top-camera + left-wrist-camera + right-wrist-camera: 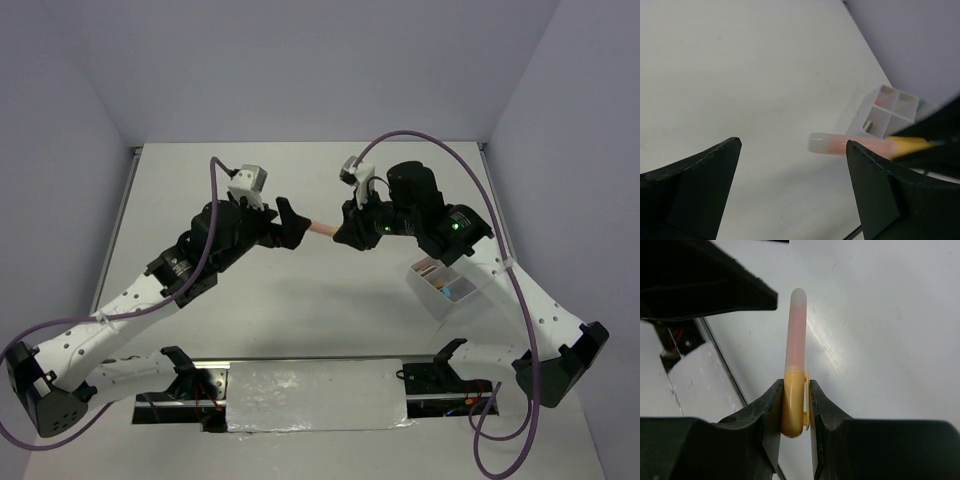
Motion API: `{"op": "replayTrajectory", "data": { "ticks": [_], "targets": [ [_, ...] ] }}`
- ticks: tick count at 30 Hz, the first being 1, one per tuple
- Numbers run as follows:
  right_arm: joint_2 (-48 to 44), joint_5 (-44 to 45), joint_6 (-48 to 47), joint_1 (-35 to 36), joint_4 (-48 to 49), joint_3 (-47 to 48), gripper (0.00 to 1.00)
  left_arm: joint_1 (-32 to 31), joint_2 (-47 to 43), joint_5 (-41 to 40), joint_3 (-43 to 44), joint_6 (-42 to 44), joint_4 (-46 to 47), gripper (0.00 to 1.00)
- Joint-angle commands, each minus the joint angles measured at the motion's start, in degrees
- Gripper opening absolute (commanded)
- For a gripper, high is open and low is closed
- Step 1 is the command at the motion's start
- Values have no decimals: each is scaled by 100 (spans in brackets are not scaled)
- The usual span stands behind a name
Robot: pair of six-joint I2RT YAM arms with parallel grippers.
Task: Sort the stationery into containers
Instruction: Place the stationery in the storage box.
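Note:
My right gripper (347,234) (795,392) is shut on the orange cap of a short marker with a pink barrel (322,228) (796,335), held in the air above the table's middle. The barrel points at my left gripper (291,222) (792,145), which is open. The marker's pale end (832,144) lies just ahead of the left gripper's right finger (890,190), between the jaws' line and apart from both. The white divided tray (447,290) (890,107) sits on the table at the right, with pink and blue items inside.
A silvery-white plate (315,395) lies at the near edge between the arm bases. Purple cables loop over both arms. Grey walls bound the white table (300,300) on the left, back and right.

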Motion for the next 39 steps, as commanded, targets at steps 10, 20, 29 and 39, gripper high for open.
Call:
{"op": "replayTrajectory", "data": {
  "ticks": [10,20,29,39],
  "targets": [
    [452,-828,-1487,23,-1758,726,0,305,113,5731,-32,2871,1341,99],
    [-269,-1490,-1831,5,-1591,542,0,394,835,7191,303,3037,875,84],
    [47,-1761,-1717,-4,-1635,753,0,402,879,7308,250,2958,910,39],
    [-645,-1729,-561,-135,137,314,0,385,1002,6633,40,2345,1838,0]
  ]
}}
